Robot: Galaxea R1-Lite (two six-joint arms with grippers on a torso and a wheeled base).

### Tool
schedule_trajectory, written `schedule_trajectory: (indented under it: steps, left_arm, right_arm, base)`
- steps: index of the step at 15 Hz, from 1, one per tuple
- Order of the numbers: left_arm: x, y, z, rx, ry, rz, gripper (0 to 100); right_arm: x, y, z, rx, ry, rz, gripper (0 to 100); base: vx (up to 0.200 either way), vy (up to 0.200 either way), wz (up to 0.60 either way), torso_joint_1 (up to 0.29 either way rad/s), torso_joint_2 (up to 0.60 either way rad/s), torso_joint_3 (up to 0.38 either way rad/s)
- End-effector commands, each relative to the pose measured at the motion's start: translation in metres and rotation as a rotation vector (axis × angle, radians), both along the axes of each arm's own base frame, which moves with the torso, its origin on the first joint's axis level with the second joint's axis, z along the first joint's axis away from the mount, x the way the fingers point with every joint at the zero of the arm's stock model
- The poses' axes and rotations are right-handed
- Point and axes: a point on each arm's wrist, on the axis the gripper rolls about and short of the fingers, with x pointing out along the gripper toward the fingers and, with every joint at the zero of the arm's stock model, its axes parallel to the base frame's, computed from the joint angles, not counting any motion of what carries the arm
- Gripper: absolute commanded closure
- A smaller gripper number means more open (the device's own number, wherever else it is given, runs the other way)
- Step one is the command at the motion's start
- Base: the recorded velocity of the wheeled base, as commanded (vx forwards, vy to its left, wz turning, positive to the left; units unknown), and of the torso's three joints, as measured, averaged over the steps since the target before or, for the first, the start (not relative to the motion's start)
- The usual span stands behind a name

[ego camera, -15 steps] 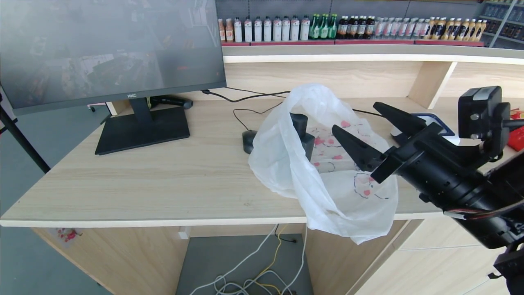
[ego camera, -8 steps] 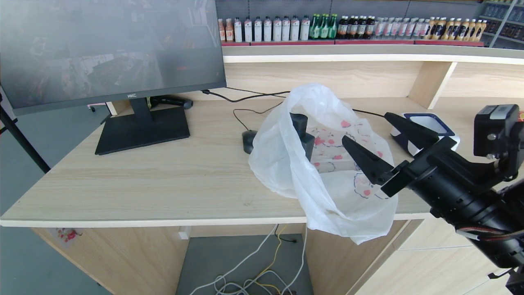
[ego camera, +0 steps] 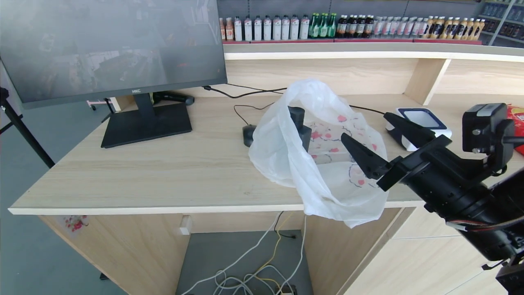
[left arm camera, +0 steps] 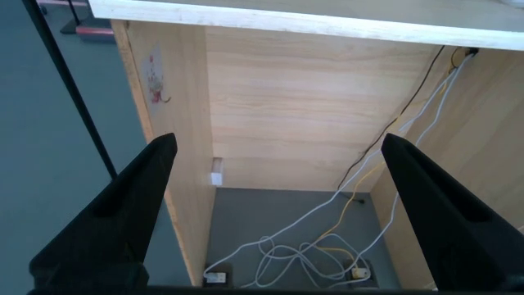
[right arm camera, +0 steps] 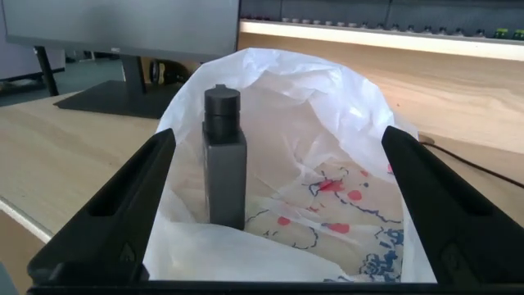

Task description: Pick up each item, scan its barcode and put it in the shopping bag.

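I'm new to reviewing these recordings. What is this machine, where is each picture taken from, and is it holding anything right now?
This is a two-armed robot on wheels at a wooden shop counter. The wide picture comes from a camera on its head, looking down at it. On it are a monitor, a mouse, a white scanner box and a thin white shopping bag with a dark upright object inside. The other two come from wrist cameras, each looking out between that arm's two black fingers. The right gripper hangs before the bag's mouth, fingers apart, holding nothing. The left gripper is low, facing the counter's side, also open and empty.
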Motion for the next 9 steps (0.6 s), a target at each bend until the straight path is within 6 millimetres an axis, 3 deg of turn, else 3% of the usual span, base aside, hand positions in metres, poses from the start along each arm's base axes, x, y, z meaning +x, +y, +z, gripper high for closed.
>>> schedule_trajectory:
  steps: [1, 5, 9]
  left_arm:
    - [0.0, 0.0, 0.0, 0.005, 0.0, -0.001, 0]
    - [0.0, 0.0, -0.0001, 0.023, 0.001, -0.001, 0]
    - [0.0, 0.0, -0.0003, 0.018, 0.003, 0.001, 0]
  right_arm:
    - [0.0074, 0.0027, -0.0026, -0.002, 0.009, -0.006, 0]
    - [0.0089, 0.0031, -0.0046, -0.005, 0.017, -0.007, 0]
    - [0.0097, 0.003, -0.0094, -0.014, 0.034, -0.009, 0]
  base:
    - [0.0, 0.0, 0.0, 0.0, 0.0, 0.0]
    - [0.0, 0.0, 0.0, 0.0, 0.0, 0.0]
    - [0.0, -0.2, 0.0, 0.002, 0.0, 0.004]
